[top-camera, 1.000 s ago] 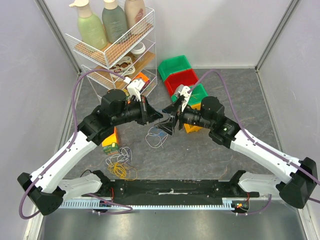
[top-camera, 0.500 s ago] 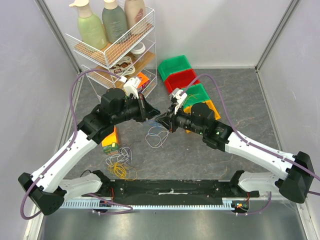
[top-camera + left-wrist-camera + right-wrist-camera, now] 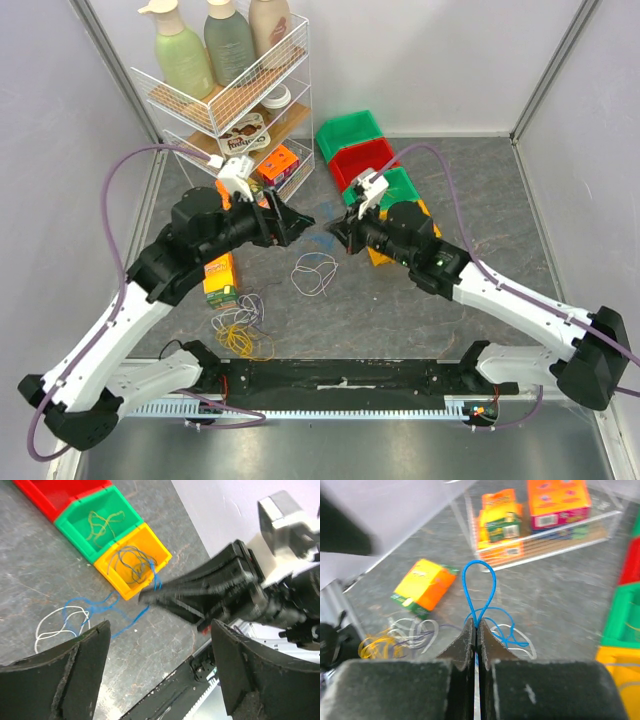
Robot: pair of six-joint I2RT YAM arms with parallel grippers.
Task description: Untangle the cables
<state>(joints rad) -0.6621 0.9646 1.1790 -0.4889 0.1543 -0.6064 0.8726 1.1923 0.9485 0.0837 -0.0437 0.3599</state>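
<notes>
Drawn back leftward since a second ago, the left gripper [image 3: 300, 222] is spread wide and nothing is held in it. The right gripper [image 3: 476, 625] is pressed closed on the blue cable [image 3: 479, 561], whose loop is raised above the table. More blue strands are seen in the yellow bin [image 3: 109, 580] and beside the white cable [image 3: 296, 276].

My left arm [image 3: 130, 320] and right arm [image 3: 520, 300] have long white links, with black joints and black bases. A purple cable [image 3: 120, 175] runs in a loop from low on each arm to its wrist, which carries a small white camera block [image 3: 237, 176]. My jaws are black wedges faced with rough dark-grey pads [image 3: 80, 680], scuffed pale along the edges
</notes>
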